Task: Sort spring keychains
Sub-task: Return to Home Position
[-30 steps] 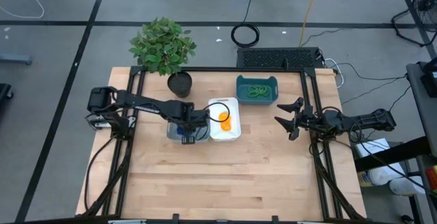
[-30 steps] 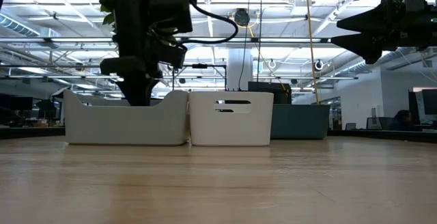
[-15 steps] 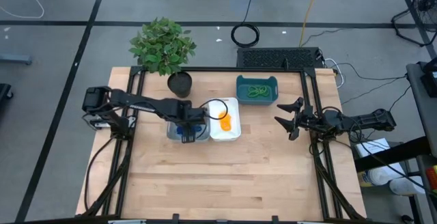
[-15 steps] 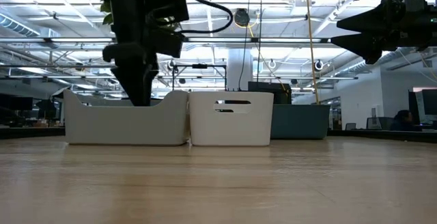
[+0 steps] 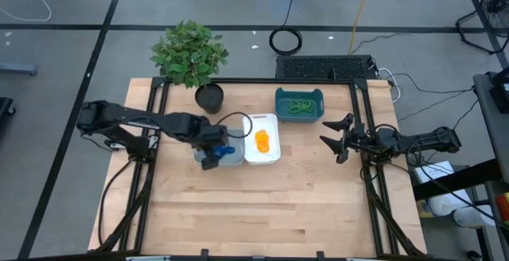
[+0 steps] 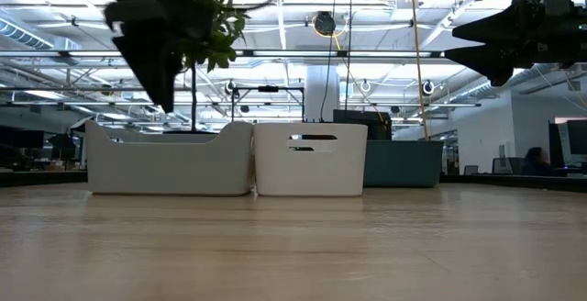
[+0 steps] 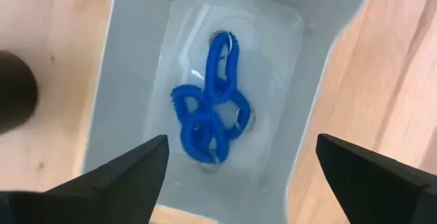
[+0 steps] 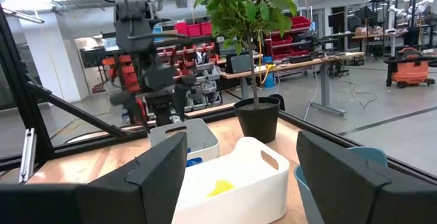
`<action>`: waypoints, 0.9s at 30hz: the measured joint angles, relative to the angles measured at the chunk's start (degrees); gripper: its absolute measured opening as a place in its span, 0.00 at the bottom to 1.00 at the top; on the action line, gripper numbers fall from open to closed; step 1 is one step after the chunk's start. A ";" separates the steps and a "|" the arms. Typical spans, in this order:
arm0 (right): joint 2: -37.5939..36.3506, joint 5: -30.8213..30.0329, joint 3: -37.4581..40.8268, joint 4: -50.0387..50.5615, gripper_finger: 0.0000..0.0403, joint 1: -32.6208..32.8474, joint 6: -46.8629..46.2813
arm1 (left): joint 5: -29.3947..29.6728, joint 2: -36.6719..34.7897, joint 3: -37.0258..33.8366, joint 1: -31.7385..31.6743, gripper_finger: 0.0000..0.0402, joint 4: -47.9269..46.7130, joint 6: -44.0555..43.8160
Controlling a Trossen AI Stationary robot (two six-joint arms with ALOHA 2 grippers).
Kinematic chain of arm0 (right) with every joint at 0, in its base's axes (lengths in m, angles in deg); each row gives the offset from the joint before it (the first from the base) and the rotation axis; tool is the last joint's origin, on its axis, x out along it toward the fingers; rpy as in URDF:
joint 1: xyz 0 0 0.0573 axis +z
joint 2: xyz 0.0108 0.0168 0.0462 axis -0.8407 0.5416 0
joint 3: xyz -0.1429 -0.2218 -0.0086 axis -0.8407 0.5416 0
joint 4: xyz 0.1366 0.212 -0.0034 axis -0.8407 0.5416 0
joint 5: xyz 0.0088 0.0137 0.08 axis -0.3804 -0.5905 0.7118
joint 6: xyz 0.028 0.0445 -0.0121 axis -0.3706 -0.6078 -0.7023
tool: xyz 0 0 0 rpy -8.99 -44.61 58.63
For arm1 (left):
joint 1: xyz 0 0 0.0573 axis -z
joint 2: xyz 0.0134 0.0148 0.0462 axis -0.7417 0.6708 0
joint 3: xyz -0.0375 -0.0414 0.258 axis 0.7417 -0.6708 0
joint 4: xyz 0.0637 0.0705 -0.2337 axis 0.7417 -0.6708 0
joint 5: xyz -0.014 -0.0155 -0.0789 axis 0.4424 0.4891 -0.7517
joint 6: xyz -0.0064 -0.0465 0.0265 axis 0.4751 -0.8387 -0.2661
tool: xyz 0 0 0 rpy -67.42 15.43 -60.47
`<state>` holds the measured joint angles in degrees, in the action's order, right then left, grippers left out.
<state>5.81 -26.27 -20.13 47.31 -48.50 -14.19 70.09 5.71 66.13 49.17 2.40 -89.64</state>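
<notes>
Several blue spring keychains (image 7: 208, 115) lie in a tangle on the floor of the pale grey tray (image 5: 232, 159). My left gripper (image 7: 242, 145) hovers open above them, pointing down, clear of the tray (image 6: 156, 72). Orange keychains (image 5: 263, 141) lie in the white tray (image 5: 270, 156) next to it. Green ones (image 5: 301, 106) lie in the teal tray (image 5: 316, 118) farther back. My right gripper (image 5: 332, 136) waits open in the air near the table's right edge, holding nothing.
A potted plant (image 5: 191, 54) stands at the far left, just behind the trays. A black cable coil (image 5: 286, 40) lies on the floor beyond the table. A black mat (image 5: 324, 68) sits at the far edge. Bare wood (image 5: 262, 205) fills the near half.
My left gripper has risen out of the grey tray, opened wide and rolled a little about its own axis, drifting slightly toward the table's left edge. The blue keychains stay on the tray floor. My right arm has kept still.
</notes>
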 joint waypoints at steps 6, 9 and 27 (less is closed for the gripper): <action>-0.04 0.00 0.00 -0.13 0.65 0.02 0.00 | 3.54 -12.33 -10.61 1.09 0.87 4.86 5.70; 0.02 0.00 0.00 0.01 0.65 0.00 0.00 | 4.95 -19.37 -17.52 0.33 0.85 10.56 6.28; 0.00 0.00 0.00 0.05 0.65 0.02 0.00 | 16.58 -53.42 -44.00 -3.52 0.85 43.23 7.05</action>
<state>5.81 -26.27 -20.13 47.36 -48.48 -14.19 86.67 -47.71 22.13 45.66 45.63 -82.59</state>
